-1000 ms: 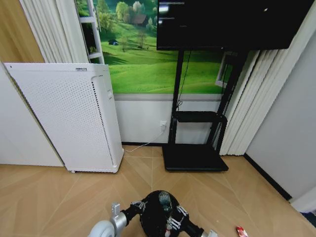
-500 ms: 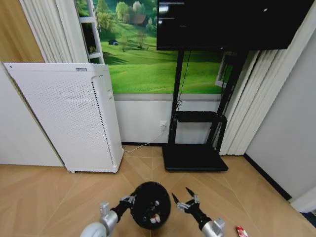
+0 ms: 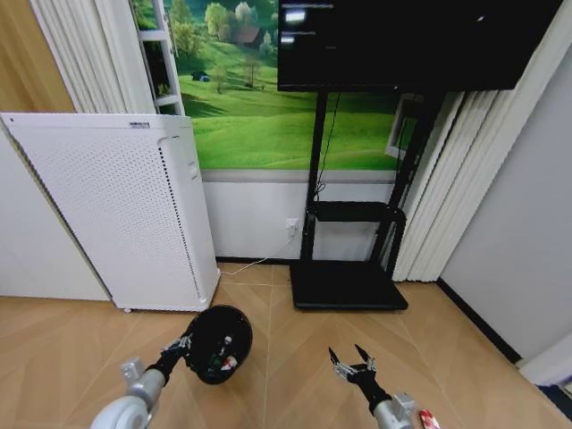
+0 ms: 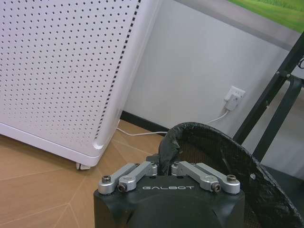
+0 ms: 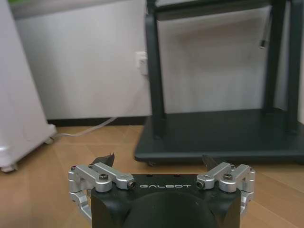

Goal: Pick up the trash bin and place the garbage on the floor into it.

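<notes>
Low in my head view, on my left side, my left tool (image 3: 183, 343) grips the rim of the trash bin (image 3: 219, 331), a small black round basket tipped so its open mouth faces me. Inside it I can see a red-and-white piece of garbage (image 3: 229, 363) and something small and greenish that I cannot make out. In my left wrist view the two fingers of this tool (image 4: 166, 161) are pinched close together on the dark lined rim of the bin (image 4: 223, 156). The bin sits just in front of the lower corner of a tall white perforated appliance (image 3: 116, 210), which stands on the floor (image 3: 286, 357), a light tan parquet in a herringbone pattern. On my right side, my right tool (image 3: 354, 361) hovers above the floor with its two dark fingertips spread wide, holding nothing; my right wrist view shows the same tool (image 5: 160, 164) with both fingers set far apart. One more red-and-white piece of litter (image 3: 428, 418) lies on the floor just beside my right arm, near the bottom edge of the head view. Straight ahead a black TV stand (image 3: 349, 284) rests its flat base on the floor against a white wall, with a dark screen above and a green landscape mural behind.
</notes>
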Motion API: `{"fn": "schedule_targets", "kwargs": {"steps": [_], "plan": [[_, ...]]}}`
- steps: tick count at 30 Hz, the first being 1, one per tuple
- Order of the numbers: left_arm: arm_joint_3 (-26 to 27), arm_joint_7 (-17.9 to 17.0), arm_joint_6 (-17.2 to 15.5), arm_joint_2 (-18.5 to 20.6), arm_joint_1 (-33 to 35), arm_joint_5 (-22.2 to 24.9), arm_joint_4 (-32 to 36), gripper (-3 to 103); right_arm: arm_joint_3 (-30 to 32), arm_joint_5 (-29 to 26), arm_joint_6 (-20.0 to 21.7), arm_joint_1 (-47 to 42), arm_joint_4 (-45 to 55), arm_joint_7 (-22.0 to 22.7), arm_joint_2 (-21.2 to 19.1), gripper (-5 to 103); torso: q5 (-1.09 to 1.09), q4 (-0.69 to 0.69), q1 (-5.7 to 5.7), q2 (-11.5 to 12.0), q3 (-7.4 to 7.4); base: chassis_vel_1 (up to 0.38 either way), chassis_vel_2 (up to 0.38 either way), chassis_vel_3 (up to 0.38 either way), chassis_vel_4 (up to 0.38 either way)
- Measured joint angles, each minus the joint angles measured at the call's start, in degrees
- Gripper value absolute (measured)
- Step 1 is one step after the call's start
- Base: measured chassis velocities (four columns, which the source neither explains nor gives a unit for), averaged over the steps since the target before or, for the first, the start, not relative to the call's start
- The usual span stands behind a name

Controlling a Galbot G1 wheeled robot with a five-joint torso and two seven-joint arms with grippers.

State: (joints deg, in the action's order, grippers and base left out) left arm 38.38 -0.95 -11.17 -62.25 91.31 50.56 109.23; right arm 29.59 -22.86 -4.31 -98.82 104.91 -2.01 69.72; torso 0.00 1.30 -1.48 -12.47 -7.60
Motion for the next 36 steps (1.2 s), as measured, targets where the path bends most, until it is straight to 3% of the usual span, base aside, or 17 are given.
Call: {"fn": "schedule_targets", "kwargs": {"steps": [5,8,13,23,36], "plan": [[0.2,0.0,0.0,-0.5,0.2,0.1,0.3,7,0.5,1.8,1.7,1.2,-6.2,4.0,1.1,100,0.02,0.01,0.00,0.0,-0.01,-0.199,-0.203,0.188,0.192],[0.2,-0.1,-0.1,-1.2,0.9,0.0,1.2,7,0.7,2.3,3.2,5.4,-15.1,6.0,1.0,100,0.01,0.02,0.00,0.0,-0.01,-0.085,-0.070,0.065,0.081],[0.9,0.2,-0.1,-2.0,2.3,-0.4,1.5,7,2.1,2.3,5.7,9.4,-23.6,6.3,0.0,100,0.00,-0.02,0.00,0.0,0.00,0.016,0.037,-0.027,-0.025],[-1.1,0.6,0.1,-2.5,2.0,-1.1,1.3,7,6.4,2.5,5.0,14.0,-42.3,2.5,-2.5,100,-0.01,0.01,0.00,0.0,-0.01,0.010,0.007,-0.008,-0.009],[-3.4,-1.1,-0.1,-1.9,1.0,-1.0,2.1,7,5.5,1.5,3.6,18.3,-53.3,-2.1,-5.1,100,0.00,0.01,0.00,0.0,0.00,0.000,0.000,0.000,0.000]]}}
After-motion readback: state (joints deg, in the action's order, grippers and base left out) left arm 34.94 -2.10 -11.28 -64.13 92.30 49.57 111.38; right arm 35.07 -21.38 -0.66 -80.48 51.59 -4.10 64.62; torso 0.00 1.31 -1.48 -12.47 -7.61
